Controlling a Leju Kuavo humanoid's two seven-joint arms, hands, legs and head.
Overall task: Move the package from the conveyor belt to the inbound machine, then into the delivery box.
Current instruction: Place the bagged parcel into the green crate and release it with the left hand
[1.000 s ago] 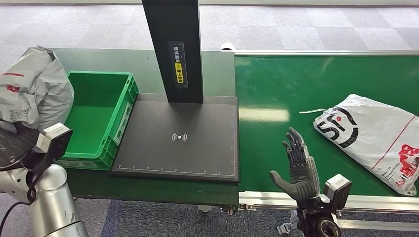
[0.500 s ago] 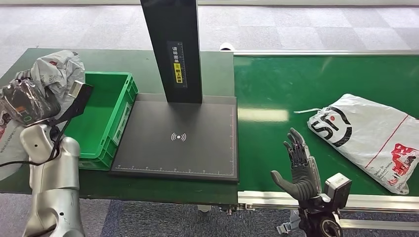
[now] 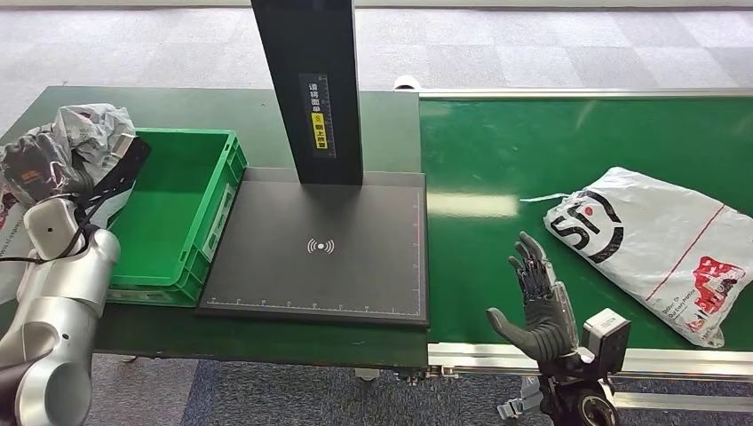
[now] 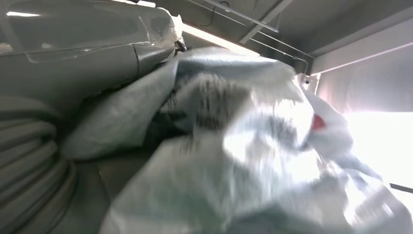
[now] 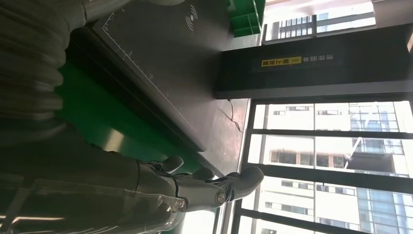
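A crumpled grey package (image 3: 89, 127) hangs just left of the green delivery box (image 3: 173, 209), and my left hand (image 3: 37, 169) grips it. In the left wrist view the same package (image 4: 243, 146) bulges out of the hand (image 4: 53, 73), its plastic creased and blurred. A second white package with a black logo (image 3: 653, 238) lies flat on the green conveyor belt (image 3: 550, 142) at the right. Left of that package, near the belt's front edge, my right hand (image 3: 535, 300) stands open with fingers spread upward. From the right wrist, the hand (image 5: 195, 187) holds nothing.
The dark inbound machine plate (image 3: 324, 248) lies between box and belt, its black post (image 3: 309, 89) rising at the back. Both the plate (image 5: 160, 63) and the post (image 5: 316, 63) appear from the right wrist. Grey carpet surrounds the table.
My left arm has swung down and forward, carrying the crumpled package to the box's left side. The package on the belt has slid a little left. My right hand stays put.
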